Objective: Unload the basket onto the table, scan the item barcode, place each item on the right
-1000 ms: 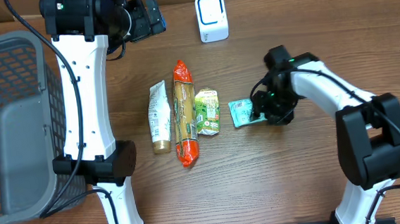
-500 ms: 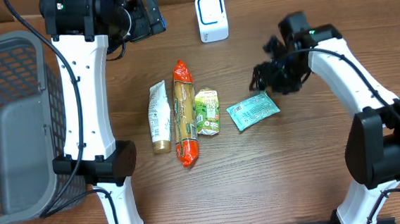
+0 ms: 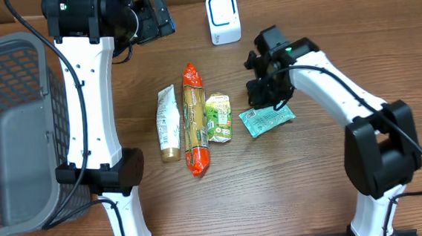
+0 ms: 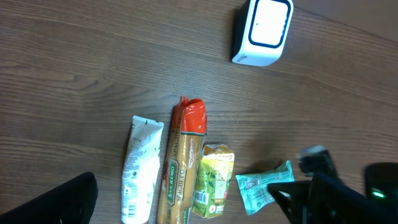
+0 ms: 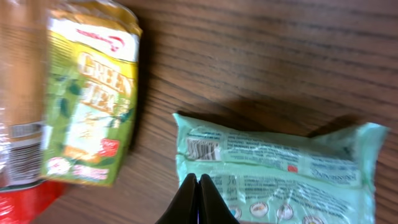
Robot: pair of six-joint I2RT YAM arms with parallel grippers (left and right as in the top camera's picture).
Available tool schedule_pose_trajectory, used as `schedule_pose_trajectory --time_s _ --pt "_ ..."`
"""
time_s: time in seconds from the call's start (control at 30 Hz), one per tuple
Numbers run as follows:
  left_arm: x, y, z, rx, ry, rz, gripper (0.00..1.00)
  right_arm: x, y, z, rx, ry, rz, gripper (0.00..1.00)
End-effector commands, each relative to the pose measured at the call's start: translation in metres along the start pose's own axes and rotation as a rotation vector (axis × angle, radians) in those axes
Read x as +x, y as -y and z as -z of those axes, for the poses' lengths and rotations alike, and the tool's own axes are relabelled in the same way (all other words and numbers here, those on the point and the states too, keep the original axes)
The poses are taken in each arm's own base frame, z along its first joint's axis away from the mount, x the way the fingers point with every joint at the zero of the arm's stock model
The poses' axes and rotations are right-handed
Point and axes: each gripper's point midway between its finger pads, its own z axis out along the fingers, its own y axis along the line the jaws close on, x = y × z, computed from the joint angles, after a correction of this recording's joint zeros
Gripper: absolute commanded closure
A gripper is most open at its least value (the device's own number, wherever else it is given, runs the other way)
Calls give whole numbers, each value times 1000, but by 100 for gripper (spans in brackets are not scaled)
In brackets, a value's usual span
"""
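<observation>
A teal snack packet lies flat on the wooden table, its barcode facing up near its left end. My right gripper hovers just over the packet's left part. In the right wrist view its fingers are pressed together with nothing between them. The white barcode scanner stands at the back of the table. My left gripper is raised high at the back left and open, looking down on the scanner and the packet.
Left of the packet lie a green tea pack, a long spaghetti pack and a white tube, side by side. A grey mesh basket fills the left edge. The left arm's white links stand beside it.
The right gripper let go of the packet's right end, swung up and right, then came back left over the packet and shut empty. The packet now lies partly under the gripper, in about the same place as before.
</observation>
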Motion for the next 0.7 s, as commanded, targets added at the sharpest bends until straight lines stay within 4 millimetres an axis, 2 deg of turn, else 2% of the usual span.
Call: schedule_pose_trajectory --time_s 0.0,0.43,0.67 --pt "1 -3 -6 -18 -10 -19 0 5 8 -15 37 -35 3 96" --pt "1 -3 -6 -18 -10 -19 1 9 20 -45 58 -88 -10 95" --pt "1 -3 -6 -19 -10 -19 0 15 29 -50 100 -118 -16 87"
